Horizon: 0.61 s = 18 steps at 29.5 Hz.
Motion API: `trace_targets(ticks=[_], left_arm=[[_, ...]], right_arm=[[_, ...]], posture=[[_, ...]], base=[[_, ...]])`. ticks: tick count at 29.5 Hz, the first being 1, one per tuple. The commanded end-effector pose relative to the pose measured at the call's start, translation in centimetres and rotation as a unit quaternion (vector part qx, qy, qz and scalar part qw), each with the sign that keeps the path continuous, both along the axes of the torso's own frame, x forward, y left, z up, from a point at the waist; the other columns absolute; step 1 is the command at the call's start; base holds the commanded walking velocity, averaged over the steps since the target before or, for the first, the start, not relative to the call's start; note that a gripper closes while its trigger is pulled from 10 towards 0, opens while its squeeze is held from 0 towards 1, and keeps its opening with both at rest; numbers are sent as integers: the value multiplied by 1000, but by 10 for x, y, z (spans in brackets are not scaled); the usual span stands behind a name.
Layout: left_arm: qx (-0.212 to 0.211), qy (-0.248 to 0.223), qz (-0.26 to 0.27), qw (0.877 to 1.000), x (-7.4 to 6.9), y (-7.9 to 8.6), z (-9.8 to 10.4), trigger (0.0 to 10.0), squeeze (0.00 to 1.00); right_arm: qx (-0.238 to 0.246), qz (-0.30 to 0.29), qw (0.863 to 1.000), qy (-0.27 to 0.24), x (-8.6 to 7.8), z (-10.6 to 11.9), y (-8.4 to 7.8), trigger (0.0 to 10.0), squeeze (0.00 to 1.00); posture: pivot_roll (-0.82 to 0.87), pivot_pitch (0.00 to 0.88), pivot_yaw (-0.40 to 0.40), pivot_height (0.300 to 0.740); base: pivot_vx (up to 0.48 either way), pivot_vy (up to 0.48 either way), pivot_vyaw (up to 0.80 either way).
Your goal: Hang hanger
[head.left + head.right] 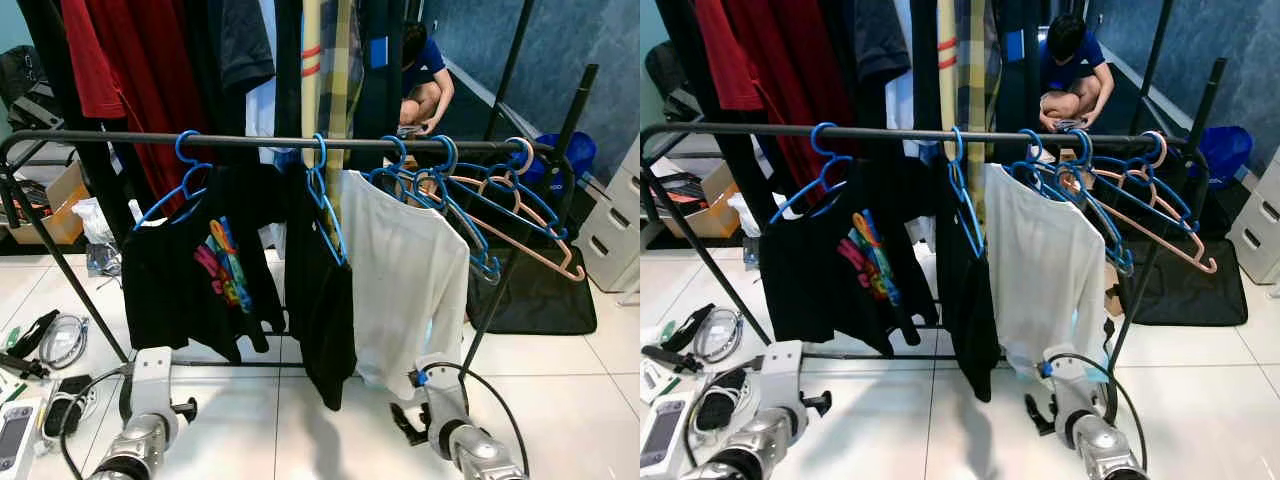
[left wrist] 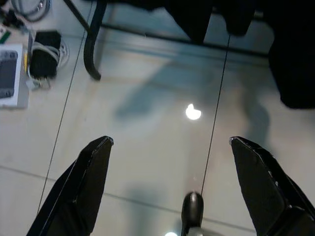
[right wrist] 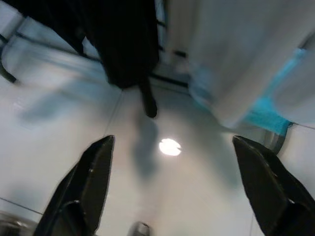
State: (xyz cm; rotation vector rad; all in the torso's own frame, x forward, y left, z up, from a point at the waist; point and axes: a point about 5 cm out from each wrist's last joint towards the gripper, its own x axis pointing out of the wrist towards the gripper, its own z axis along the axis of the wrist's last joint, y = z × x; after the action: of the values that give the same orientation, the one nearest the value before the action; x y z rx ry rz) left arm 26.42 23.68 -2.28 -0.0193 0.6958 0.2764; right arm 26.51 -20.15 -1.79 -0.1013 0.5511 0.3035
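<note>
While both my arms hang low in front of the clothes rack [image 1: 100, 139], neither pincer carries anything. My left gripper [image 2: 170, 147] points down at the pale tiled floor [image 2: 147, 147], its two black fingers [image 2: 88, 177] spread wide with bare tile between them. My right gripper [image 3: 172, 147] is likewise spread wide over the floor; that wrist view is blurred, with a black garment hem and a white hem just beyond the fingertips.

From my head, the black rail runs across at mid-height, roughly 9 to 3 o'clock. At about 10 o'clock on it, a blue hanger [image 1: 185, 170] carries a black T-shirt [image 1: 200, 270] with a colourful print. Near 12 o'clock a second blue hanger [image 1: 322, 190] holds a black garment [image 1: 320, 310] hanging edge-on. Just beside that, toward 1 o'clock, a white long-sleeved shirt [image 1: 400, 270] hangs down to near my right arm [image 1: 455, 430]. At 2 o'clock a cluster of empty blue hangers [image 1: 455, 205] sits hooked on the rail, with a pink hanger [image 1: 530, 215] at the outer end, tilted down toward 4 o'clock.

Behind the rail, red and dark clothes [image 1: 130, 70] hang from higher up at 11 o'clock. A person [image 1: 425, 80] crouches in the background at 1 o'clock. On the floor at 8 o'clock lie cables and small devices [image 1: 55, 350], next to my left arm [image 1: 145, 420]. A cardboard box [image 1: 60, 205] sits at 9 o'clock; white drawers [image 1: 615, 230] stand at 3 o'clock.
</note>
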Motion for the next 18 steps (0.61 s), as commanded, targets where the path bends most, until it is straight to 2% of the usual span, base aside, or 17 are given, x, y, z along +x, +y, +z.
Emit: trace_targets(ticks=[1, 2, 3, 4, 5, 8, 11, 12, 13, 14, 15, 16, 17, 18], left_arm=[[6, -15, 3, 1000, 4, 7, 6, 10000, 0], [8, -20, 0, 1000, 5, 9, 8, 10000, 0], [11, -20, -5, 1000, 5, 10, 8, 10000, 0], [11, -20, -5, 1000, 5, 10, 8, 10000, 0], [14, -19, -11, 1000, 5, 9, 8, 10000, 0], [15, -10, -17, 1000, 1, 6, 4, 10000, 0], [17, -10, -27, 999, 1, 4, 3, 10000, 0], [17, -11, -30, 999, 2, 3, 3, 10000, 0], [17, -11, -30, 999, 2, 3, 3, 10000, 0], [18, -10, -33, 999, 2, 2, 3, 10000, 0], [18, -10, -33, 999, 2, 2, 3, 10000, 0], [18, -10, -36, 999, 2, 1, 3, 10000, 0], [17, -9, -37, 999, 2, 1, 3, 10000, 0], [17, -9, -37, 999, 2, 1, 3, 10000, 0]], right_arm=[[25, 4, 998, -62, 22, 29, -13, 10000, 0], [60, 31, 991, -117, 41, 62, -26, 10000, 0], [88, 61, 982, -157, 50, 89, -35, 10000, 0], [88, 61, 982, -157, 50, 89, -35, 10000, 0], [105, 82, 974, -182, 52, 105, -40, 10000, 0], [115, 74, 969, -208, 50, 117, -48, 10000, 0], [145, 55, 958, -243, 49, 131, -54, 10000, 0], [172, 62, 948, -260, 49, 139, -53, 10000, 0], [172, 62, 948, -260, 49, 139, -53, 10000, 0], [202, 83, 937, -273, 48, 149, -47, 10000, 0], [202, 83, 937, -273, 48, 149, -47, 10000, 0], [236, 136, 921, -279, 46, 161, -34, 10000, 0], [243, 165, 915, -276, 44, 164, -28, 10000, 0], [243, 165, 915, -276, 44, 164, -28, 10000, 0]], posture=[[-61, 0, 42, 740], [-67, 0, 48, 740], [-78, 0, 58, 740], [-78, 0, 58, 740], [-82, 0, 62, 740], [-94, 0, 72, 740], [-94, 0, 72, 740], [-95, 0, 78, 740], [-95, 0, 78, 740], [-95, 0, 78, 740], [-95, 0, 78, 740], [-101, 0, 83, 740], [-101, 0, 84, 740], [-101, 0, 84, 740]], base=[[307, 0, 0], [311, 0, 0], [311, 0, 0], [311, 0, 0], [311, 0, 0], [316, 0, 0], [316, 0, 0], [319, 0, 0], [319, 0, 0], [315, 0, 0], [315, 0, 0], [319, 0, 0], [315, 0, 0], [315, 0, 0]])
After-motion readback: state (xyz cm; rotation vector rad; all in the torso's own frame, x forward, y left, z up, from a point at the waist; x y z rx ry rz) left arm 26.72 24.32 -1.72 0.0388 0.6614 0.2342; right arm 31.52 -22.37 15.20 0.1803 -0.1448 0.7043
